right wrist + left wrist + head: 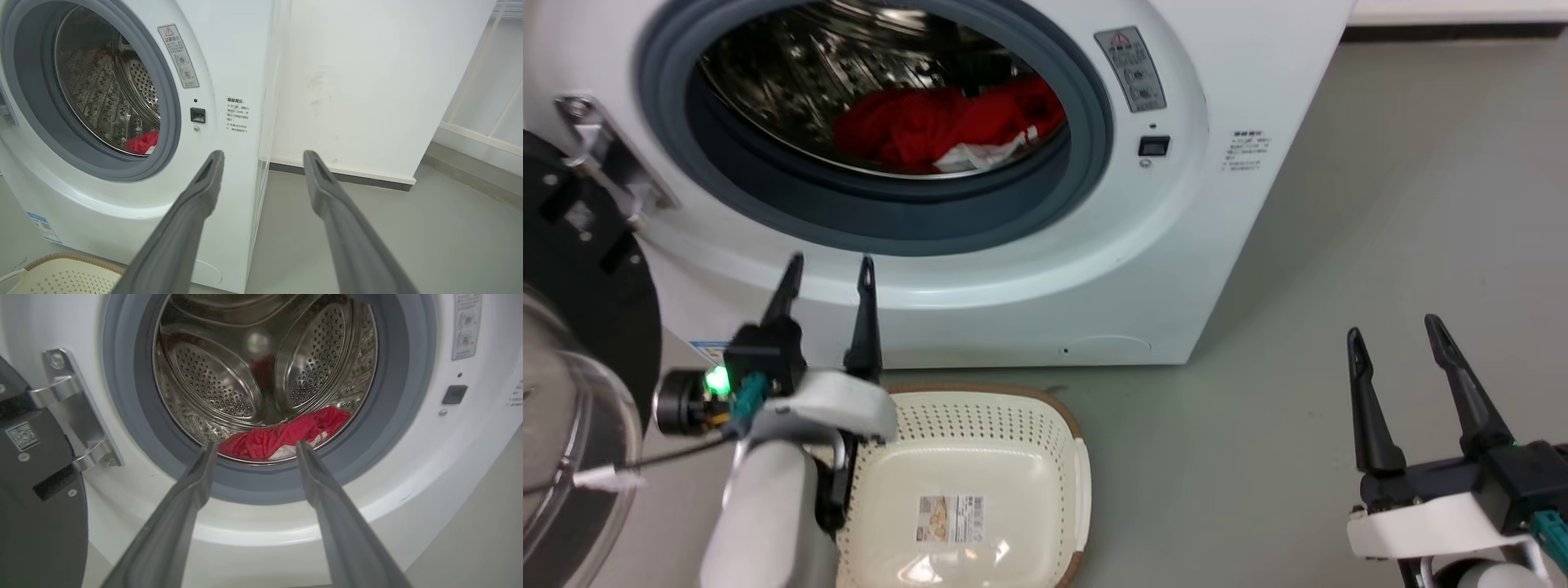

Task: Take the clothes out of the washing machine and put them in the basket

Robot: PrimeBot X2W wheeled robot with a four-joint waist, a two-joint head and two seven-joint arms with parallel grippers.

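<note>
Red clothes (939, 126) with some white trim lie at the bottom of the steel drum of the white washing machine (1176, 245), whose door hangs open at the left. In the left wrist view the clothes (286, 435) sit just beyond the grey gasket. My left gripper (829, 269) is open and empty, in front of the machine below the opening, above the basket's far left corner. The cream basket (988, 416) stands on the floor before the machine with nothing in it. My right gripper (1396, 331) is open and empty over the floor to the right.
The open glass door (572, 425) and its metal hinge (605, 155) stand at the left, close to my left arm. Grey floor (1380, 204) spreads to the right of the machine. A white wall (367, 81) with a dark skirting runs behind.
</note>
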